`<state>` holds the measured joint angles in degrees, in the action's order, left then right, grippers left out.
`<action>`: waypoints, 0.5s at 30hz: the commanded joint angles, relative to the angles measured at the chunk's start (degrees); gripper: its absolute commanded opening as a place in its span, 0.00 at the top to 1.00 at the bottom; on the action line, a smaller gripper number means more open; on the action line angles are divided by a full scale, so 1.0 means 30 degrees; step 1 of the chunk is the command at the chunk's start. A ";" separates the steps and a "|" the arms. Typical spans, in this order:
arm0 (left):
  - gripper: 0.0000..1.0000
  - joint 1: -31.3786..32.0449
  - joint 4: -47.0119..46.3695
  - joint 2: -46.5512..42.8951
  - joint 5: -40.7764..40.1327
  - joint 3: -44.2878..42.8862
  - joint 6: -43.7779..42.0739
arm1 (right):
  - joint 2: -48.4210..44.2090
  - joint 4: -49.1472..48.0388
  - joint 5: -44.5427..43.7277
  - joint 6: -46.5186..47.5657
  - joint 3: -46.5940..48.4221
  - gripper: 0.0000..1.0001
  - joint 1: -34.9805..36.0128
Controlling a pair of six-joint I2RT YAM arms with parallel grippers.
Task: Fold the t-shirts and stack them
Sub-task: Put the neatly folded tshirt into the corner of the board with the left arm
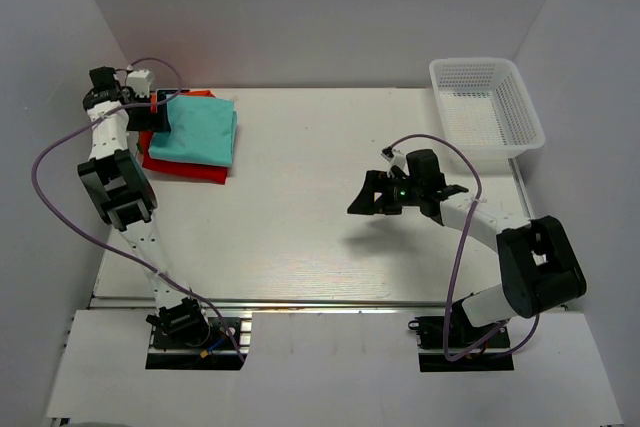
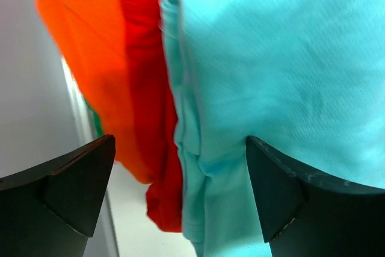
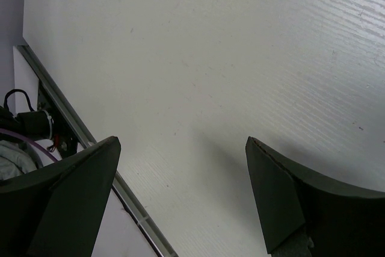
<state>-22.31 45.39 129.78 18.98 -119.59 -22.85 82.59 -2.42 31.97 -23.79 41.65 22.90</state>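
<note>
Left tool: the left tool is up at ten o'clock of the white surface, right at the left edge of the stack of shirts.
Left tool's state: released, with the black fingers set wide apart in the left wrist view.
Under it: the folded edges of the stack run between the two fingers. The right finger lies over teal cloth, though I can't tell if it really touches.
Top shirt: a folded teal cloth t-shirt lies flat on top of the pile, and it fills the right side of the wrist view.
Lower shirt: a bright red cloth t-shirt lies below it, showing along the six o'clock and nine o'clock sides of the teal one.
Orange: an orange cloth edge peeks out at the pile's twelve o'clock side, and it is broad and bright on the left in close-up.
Right tool: the right tool is out at three o'clock of the surface's middle, well apart from the shirts.
Right tool's state: released, fingers spread, with only bare surface between them.
Basket: a white plastic mesh basket sits at two o'clock, against the far right corner.
</note>
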 commanded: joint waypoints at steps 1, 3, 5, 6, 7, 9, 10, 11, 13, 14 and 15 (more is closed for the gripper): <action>0.00 -0.0182 0.0106 -0.0254 0.0086 -0.1150 0.0088 | 0.0158 -0.0747 0.0536 -0.0009 0.0970 0.10 0.0015; 0.00 -0.0182 0.0280 0.0099 0.0293 -0.1647 0.0088 | 0.0478 -0.0719 0.0594 0.0020 0.1087 0.10 0.0015; 0.00 -0.0182 0.0282 0.0712 0.0294 -0.2232 -0.0086 | 0.0654 -0.0777 0.0711 -0.0009 0.1204 0.10 0.0044; 0.00 -0.0182 0.0485 0.0948 0.0294 -0.2468 -0.0088 | 0.0684 -0.0748 0.0683 -0.0009 0.1263 0.10 0.0073; 0.00 -0.0182 0.0661 0.1153 0.0294 -0.2674 -0.0088 | 0.0829 -0.0777 0.0654 -0.0009 0.1351 0.10 0.0102; 0.00 -0.0182 0.0662 0.1505 0.0469 -0.2881 -0.0088 | 0.1035 -0.0777 0.0741 -0.0067 0.1439 0.10 0.0073; 0.00 -0.0182 0.0662 0.1710 0.0469 -0.2881 -0.0088 | 0.1094 -0.0806 0.0741 -0.0010 0.1526 0.10 0.0073; 0.00 -0.0182 0.0662 0.1712 0.0469 -0.2881 -0.0088 | 0.1181 -0.0806 0.0857 -0.0009 0.1614 0.10 0.0073; 0.00 -0.0182 0.0662 0.2179 0.0704 -0.2881 -0.0088 | 0.1387 -0.0836 0.0975 -0.0068 0.1732 0.10 0.0044; 0.02 -0.0182 0.0662 0.2181 0.0907 -0.2881 -0.0088 | 0.1416 -0.0865 0.0976 -0.0097 0.1790 0.10 0.0073; 0.04 -0.0182 0.0662 0.2442 0.1112 -0.2707 -0.0088 | 0.1562 -0.0923 0.1034 -0.0097 0.1791 0.10 0.0073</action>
<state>-22.57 46.22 136.53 20.14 -126.91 -22.83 86.52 -3.22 33.54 -23.83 44.60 22.90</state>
